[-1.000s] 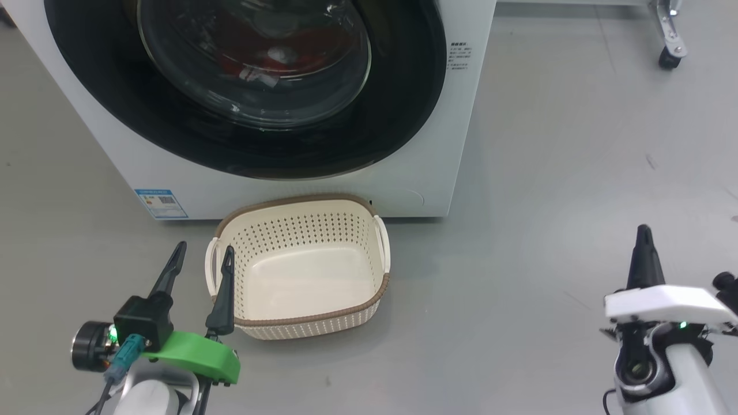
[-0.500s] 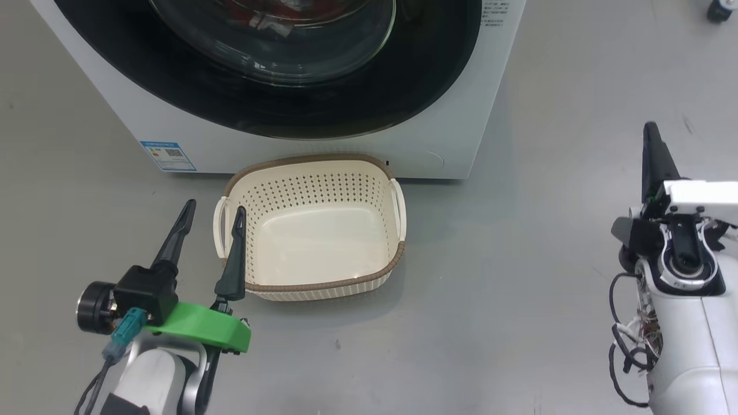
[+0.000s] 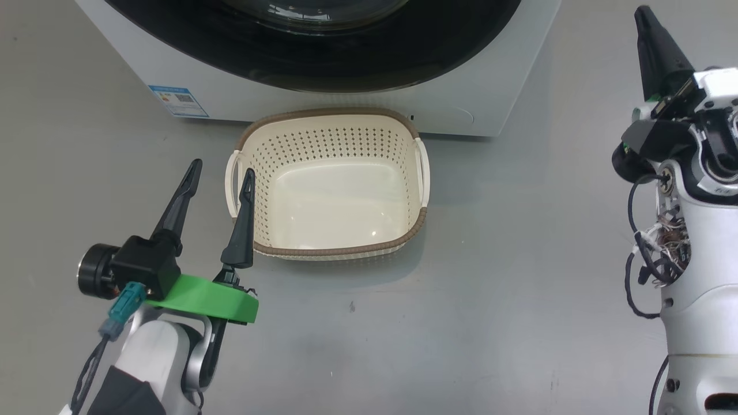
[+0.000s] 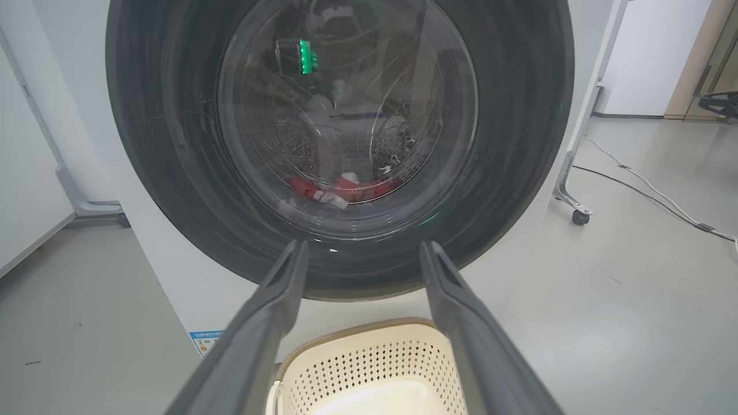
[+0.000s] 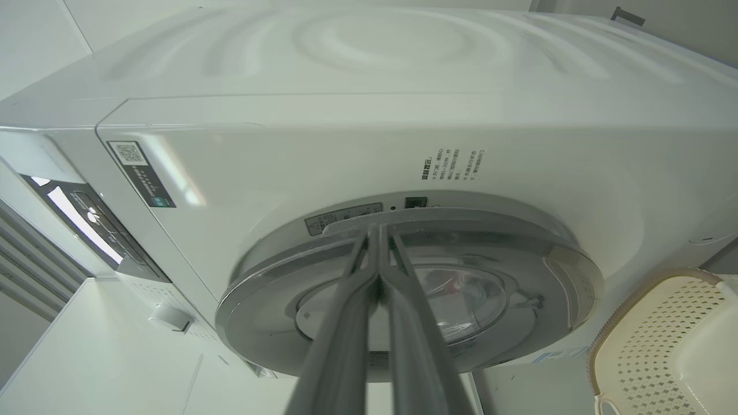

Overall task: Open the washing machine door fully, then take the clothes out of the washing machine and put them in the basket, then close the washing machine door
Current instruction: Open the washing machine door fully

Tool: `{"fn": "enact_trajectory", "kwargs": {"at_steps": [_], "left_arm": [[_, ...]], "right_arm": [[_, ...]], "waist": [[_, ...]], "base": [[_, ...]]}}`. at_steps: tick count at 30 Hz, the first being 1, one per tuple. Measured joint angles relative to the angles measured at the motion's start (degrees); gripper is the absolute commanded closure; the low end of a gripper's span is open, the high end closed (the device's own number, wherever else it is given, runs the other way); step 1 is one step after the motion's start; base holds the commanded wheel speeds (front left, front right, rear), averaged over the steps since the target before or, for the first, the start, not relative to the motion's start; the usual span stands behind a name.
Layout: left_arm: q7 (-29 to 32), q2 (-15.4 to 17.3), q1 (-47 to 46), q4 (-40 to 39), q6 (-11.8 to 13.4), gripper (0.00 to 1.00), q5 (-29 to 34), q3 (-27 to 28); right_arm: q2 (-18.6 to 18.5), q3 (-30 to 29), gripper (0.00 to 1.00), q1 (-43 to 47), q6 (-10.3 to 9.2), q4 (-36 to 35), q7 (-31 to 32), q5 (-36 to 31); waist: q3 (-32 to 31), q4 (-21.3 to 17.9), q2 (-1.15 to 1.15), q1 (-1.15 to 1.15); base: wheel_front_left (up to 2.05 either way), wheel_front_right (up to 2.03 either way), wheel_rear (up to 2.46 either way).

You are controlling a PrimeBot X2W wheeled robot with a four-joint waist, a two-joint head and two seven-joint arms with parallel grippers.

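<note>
The washing machine stands before me, and its door with the glossy black frame sits against the front. Through the glass bowl in the left wrist view the red clothes lie in the drum behind the door. The cream basket rests empty on the floor just in front of the machine. My left gripper is open beside the basket's left handle, holding nothing. My right gripper is raised at the far right. In the right wrist view the right gripper is shut and empty, tips close to the door's rim.
A blue sticker marks the machine's lower left corner. Grey floor spreads to the right of the basket. A wheeled metal stand and a cable lie right of the machine.
The head camera has tilted down, so the machine and basket sit higher in view. My right gripper has risen and gone forward towards the machine. The left gripper stays by the basket.
</note>
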Motion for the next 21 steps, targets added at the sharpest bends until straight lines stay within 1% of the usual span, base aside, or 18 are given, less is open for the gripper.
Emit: {"fn": "enact_trajectory", "kwargs": {"at_steps": [5,10,15,21], "left_arm": [[0.0,-1.0,-1.2,-0.7,-0.5,0.0,0.0,0.1],[0.0,-1.2,-2.1,-1.1,-0.7,0.0,0.0,0.1],[0.0,-1.6,-3.2,-1.5,-1.1,0.0,0.2,0.1],[0.0,-2.1,-4.2,-1.6,-1.5,0.0,0.6,-0.3]], "right_arm": [[-2.1,0.7,1.0,-5.0,-1.54,0.7,3.3,0.4],[-4.0,1.6,1.0,-9.4,-3.42,1.9,5.5,0.4],[-4.8,2.2,1.0,-14.2,-5.03,3.3,7.1,0.4],[-6.2,3.5,1.0,-18.8,-6.42,5.3,9.0,0.0]], "waist": [[2.3,1.1,0.0,0.0],[4.5,2.2,0.0,0.0],[6.6,3.1,0.0,0.0],[8.8,4.3,0.0,0.0]], "base": [[0.0,0.0,0.0],[0.0,0.0,0.0],[0.0,0.0,0.0],[0.0,0.0,0.0]]}}
